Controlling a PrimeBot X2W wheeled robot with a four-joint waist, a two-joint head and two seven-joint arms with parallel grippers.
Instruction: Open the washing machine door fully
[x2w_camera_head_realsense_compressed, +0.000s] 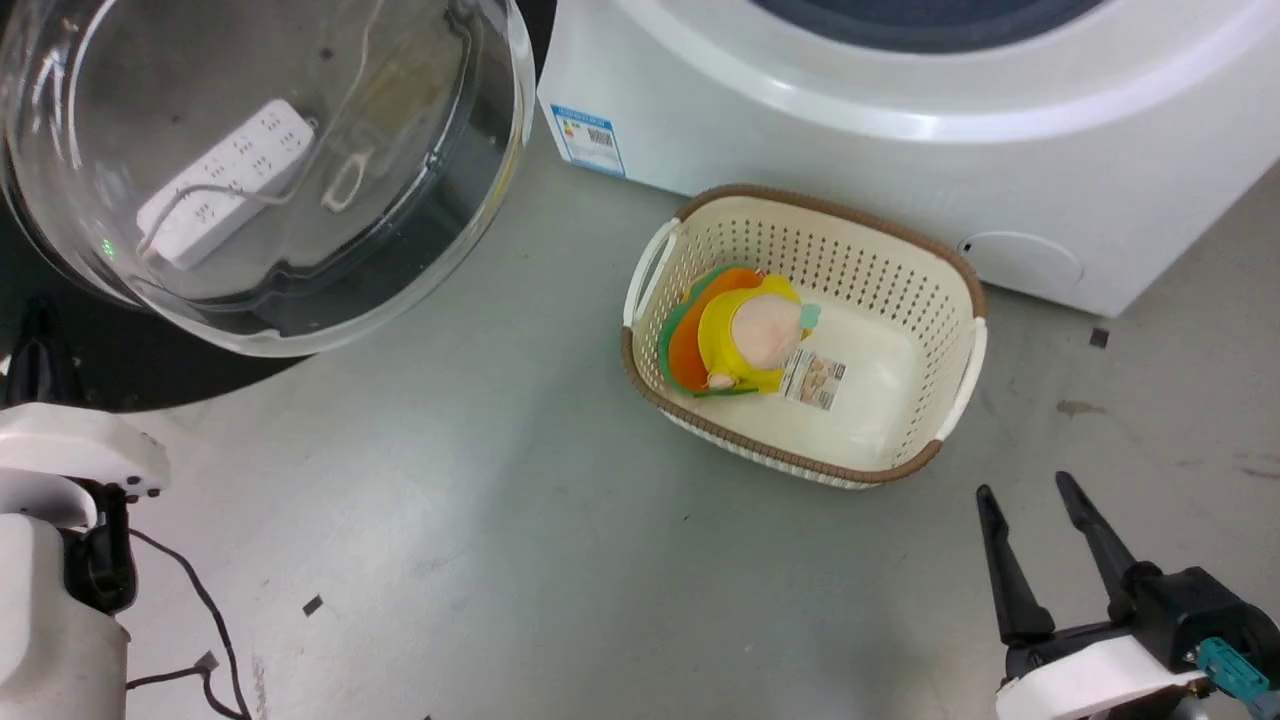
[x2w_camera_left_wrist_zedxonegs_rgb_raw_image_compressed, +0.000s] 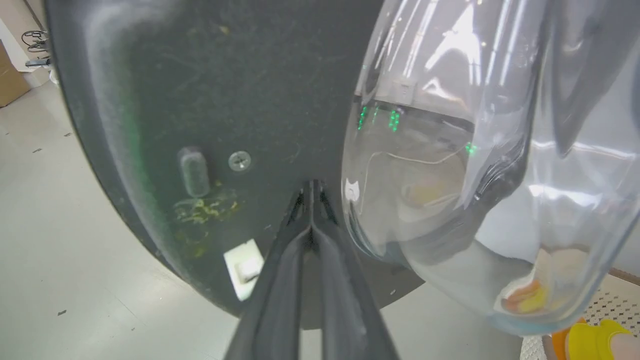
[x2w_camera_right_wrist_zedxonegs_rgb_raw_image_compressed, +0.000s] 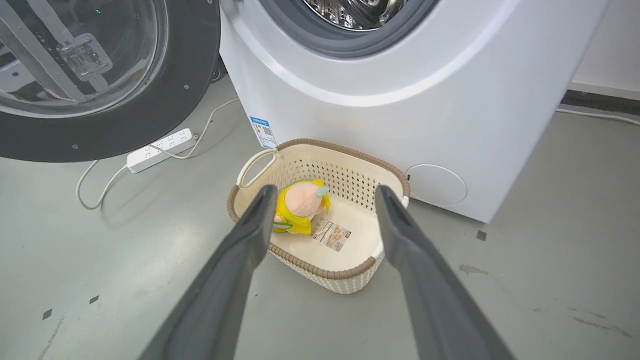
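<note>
My left jaws, pressed together, set their tips at the black inner face of the washing machine door (x2w_camera_left_wrist_zedxonegs_rgb_raw_image_compressed: 150, 100), beside its glass bowl (x2w_camera_left_wrist_zedxonegs_rgb_raw_image_compressed: 475, 175), likely to push it wider. It hangs swung out left of the washing machine (x2w_camera_head_realsense_compressed: 800, 140). My right jaws stand apart, idle.

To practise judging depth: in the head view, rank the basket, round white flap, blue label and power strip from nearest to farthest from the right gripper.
From the right gripper:
1. Basket, just ahead on the floor.
2. Round white flap, low on the washing machine.
3. Blue label, machine's left corner.
4. Power strip, far left on the floor.
</note>
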